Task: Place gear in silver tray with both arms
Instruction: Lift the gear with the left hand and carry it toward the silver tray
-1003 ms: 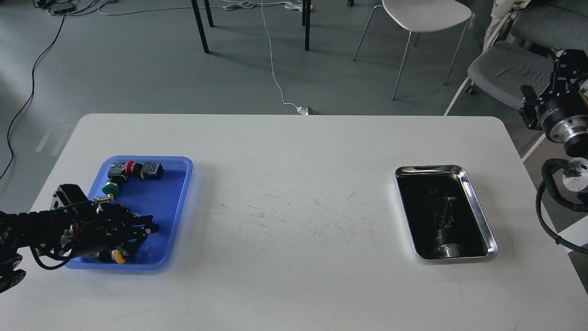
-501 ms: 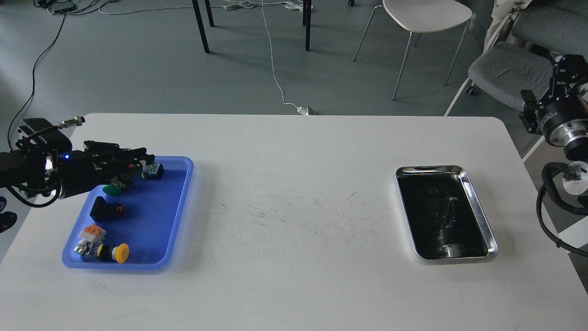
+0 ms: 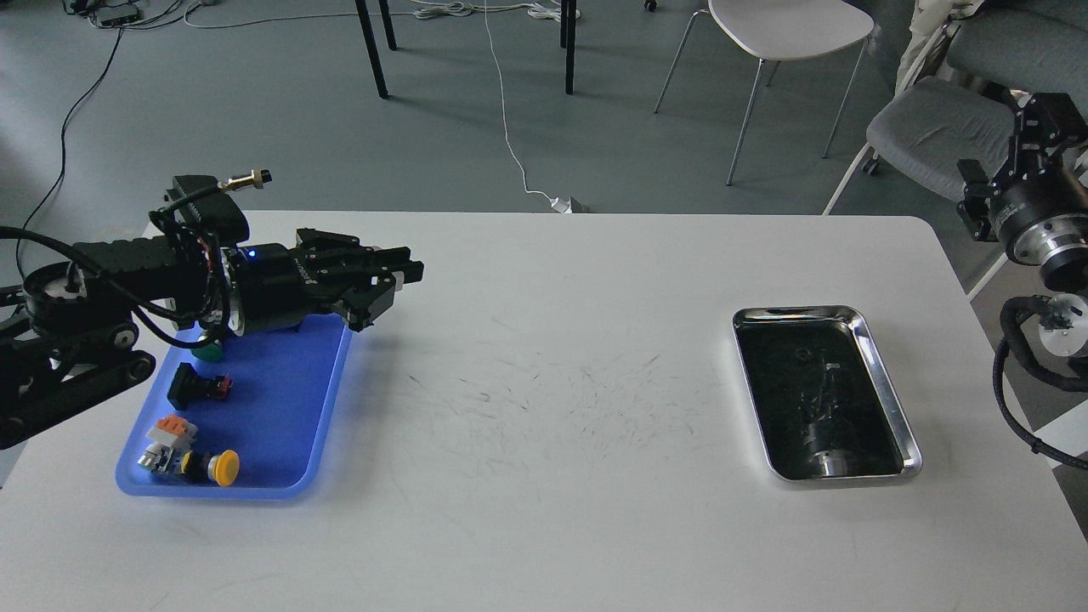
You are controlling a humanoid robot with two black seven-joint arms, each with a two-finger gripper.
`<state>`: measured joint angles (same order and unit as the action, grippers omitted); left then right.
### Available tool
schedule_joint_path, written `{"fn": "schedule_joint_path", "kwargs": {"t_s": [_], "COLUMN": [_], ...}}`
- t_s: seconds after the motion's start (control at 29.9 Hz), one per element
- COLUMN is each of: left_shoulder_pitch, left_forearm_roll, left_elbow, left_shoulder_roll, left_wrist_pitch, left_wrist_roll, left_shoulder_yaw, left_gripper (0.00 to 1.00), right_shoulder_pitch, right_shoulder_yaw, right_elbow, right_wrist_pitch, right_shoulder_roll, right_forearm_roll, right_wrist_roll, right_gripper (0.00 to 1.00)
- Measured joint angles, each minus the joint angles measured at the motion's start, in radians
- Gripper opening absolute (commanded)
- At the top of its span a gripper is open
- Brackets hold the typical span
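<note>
1. The white table (image 3: 544, 510) fills the lower two thirds of the frame, scuffed with dark scratches at its middle; grey floor, chair legs and cables lie beyond it at the top.

2. The left arm (image 3: 93, 289) reaches in from the left edge and hangs level over the upper end of the blue tray (image 3: 327, 399). The right arm (image 3: 1041, 229) stands off the table at the right edge, well apart from everything on it.

3. The blue tray sits at the lower left. The silver tray (image 3: 888, 382) lies at the right of the frame, flat on the table, its dark mirror bottom showing only reflections; I see no part in it.

4. The left gripper (image 3: 399, 276) points toward the centre, just past the blue tray's upper right corner. Its fingers look drawn close together with something pale at the tips, but I cannot tell whether they are clamped on a part. The right gripper (image 3: 1045, 115) is dark and seen from the side; its fingers stand spread apart.

5. Small parts in the blue tray: a green button (image 3: 206, 348), a black piece (image 3: 195, 387), an orange-topped block (image 3: 168, 429), a yellow button (image 3: 223, 467).

6. My judgement: this is the carry step, from blue tray toward silver tray. The next move calls for a long, level crossing to the right, or a handover to the right arm near mid-table.
</note>
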<state>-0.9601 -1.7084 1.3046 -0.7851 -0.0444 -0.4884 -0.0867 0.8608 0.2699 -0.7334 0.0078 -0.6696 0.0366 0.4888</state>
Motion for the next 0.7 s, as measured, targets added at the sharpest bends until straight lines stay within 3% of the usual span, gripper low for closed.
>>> {"fn": "schedule_joint_path", "kwargs": {"t_s": [0.13,0.37,0.7], "left_shoulder_pitch": [-0.004,0.005,0.020], "left_forearm_roll": [-0.006,-0.017,-0.013], "left_elbow": [0.056,0.045,-0.160], "left_shoulder_roll": [0.064,0.231,0.448], "left_wrist_pitch": [0.006,0.015,0.028], "left_wrist_roll": [-0.001,0.000,0.000], "left_shoulder_yaw": [0.006,0.021,0.132], "left_gripper": [0.10,0.11,0.11], "right_shoulder_pitch": [0.007,0.043,0.069], "right_shoulder_yaw": [0.000,-0.002,-0.002], "right_elbow": [0.000,0.000,-0.002], "right_wrist_pitch": [0.000,0.000,0.000], "right_shoulder_roll": [0.001,0.000,0.000], "right_forearm_roll": [-0.022,-0.048,-0.049], "right_wrist_roll": [0.000,0.000,0.000], "right_gripper": [0.94,0.94,0.94]}}
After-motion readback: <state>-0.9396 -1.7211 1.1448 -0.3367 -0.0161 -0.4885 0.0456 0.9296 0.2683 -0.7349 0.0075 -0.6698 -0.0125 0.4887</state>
